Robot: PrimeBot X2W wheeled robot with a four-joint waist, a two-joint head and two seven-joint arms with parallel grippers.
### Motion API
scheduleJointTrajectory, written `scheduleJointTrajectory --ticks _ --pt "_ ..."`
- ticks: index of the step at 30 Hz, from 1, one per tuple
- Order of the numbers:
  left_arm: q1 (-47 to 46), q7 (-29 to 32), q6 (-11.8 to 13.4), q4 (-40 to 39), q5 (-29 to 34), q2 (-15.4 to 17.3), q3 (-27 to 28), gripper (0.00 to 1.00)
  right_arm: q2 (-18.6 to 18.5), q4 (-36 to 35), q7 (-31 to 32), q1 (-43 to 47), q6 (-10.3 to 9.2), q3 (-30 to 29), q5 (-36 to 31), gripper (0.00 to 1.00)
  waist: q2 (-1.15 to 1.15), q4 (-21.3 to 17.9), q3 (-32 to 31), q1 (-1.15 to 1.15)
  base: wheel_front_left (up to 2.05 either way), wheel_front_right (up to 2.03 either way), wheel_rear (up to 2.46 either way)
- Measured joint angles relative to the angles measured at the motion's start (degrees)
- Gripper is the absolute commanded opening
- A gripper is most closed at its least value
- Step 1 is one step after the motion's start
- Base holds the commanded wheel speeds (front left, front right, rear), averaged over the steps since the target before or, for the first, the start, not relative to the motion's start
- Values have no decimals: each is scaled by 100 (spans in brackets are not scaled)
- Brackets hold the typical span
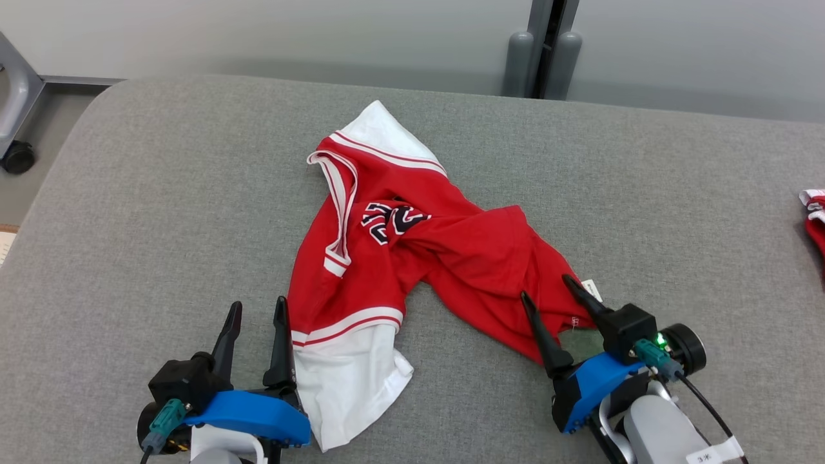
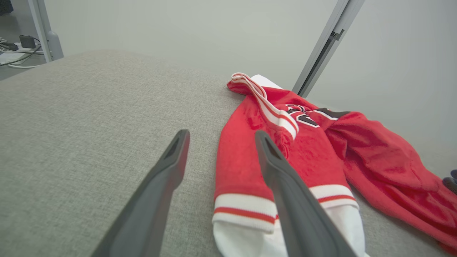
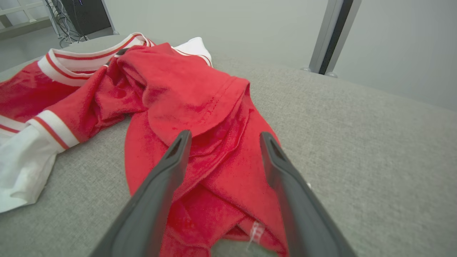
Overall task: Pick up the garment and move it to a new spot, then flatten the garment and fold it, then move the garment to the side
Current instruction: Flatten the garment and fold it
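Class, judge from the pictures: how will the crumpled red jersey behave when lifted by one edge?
Likely floppy: the jersey lies in soft folds, so it should drape and hang. It looks thin, so probably light. Pushed across the grey fabric surface, it may bunch rather than slide.

garment (image 1: pixel 412 258) x1 | L gripper (image 1: pixel 258 301) + R gripper (image 1: pixel 544 286) = 2 | red cloth (image 1: pixel 816 219) x1

Red-and-white garment (image 1: pixel 412 251) lies crumpled on the grey surface.
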Motion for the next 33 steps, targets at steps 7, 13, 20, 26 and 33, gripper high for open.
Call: scheduleJointTrajectory --ticks 7,13,20,26,33 --pt "4 0 -40 77 31 -1 0 100 71 -224 14 363 0 -81 -447 100 0 -10 -13 0 0 0 0" --pt "-10 0 -43 105 48 0 -12 100 83 2 108 293 0 -94 -782 100 0 146 7 0 0 0 0" --pt "-10 0 -43 111 47 1 16 100 88 157 119 -31 0 46 -813 100 0 300 36 0 0 0 0" --pt "-11 0 -41 109 13 1 -4 100 89 465 223 -238 0 109 -602 37 0 375 38 1 0 0 0" --pt "-4 0 -34 104 10 1 44 100 88 414 119 -399 0 75 -398 0 0 310 9 1 0 0 0"
